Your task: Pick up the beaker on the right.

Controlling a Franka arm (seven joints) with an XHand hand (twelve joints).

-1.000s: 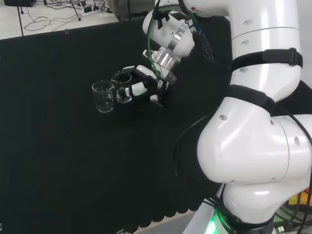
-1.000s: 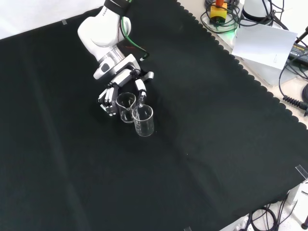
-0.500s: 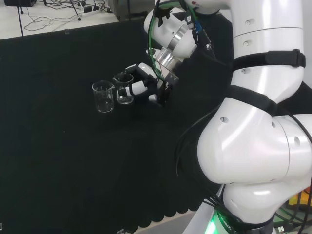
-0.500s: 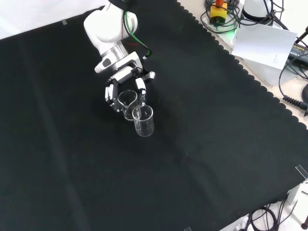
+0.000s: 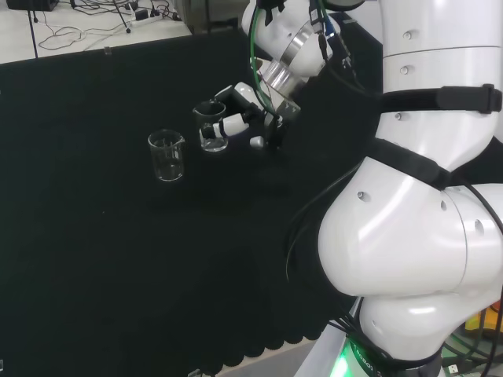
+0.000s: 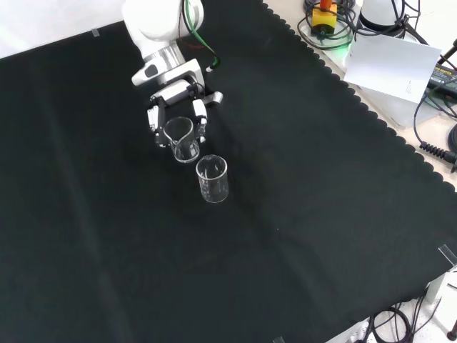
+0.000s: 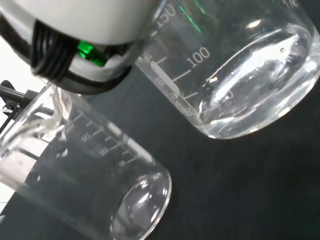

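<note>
Front view, near to far. Second beaker [image 6: 212,179] stands upright on the black-clothed desk [image 6: 321,214], left of frame centre, nothing touching it. Just behind it, higher in frame, the held beaker [image 6: 181,138], upright, apart from the second one. Hand [image 6: 176,107] comes in from upper left of the frame, fingers curled round the held beaker on both sides.

Head view: second beaker [image 5: 167,155] at left of centre; held beaker [image 5: 212,127] up and to its right, in the hand [image 5: 250,116].

Wrist view: both beakers close, clear glass.
</note>
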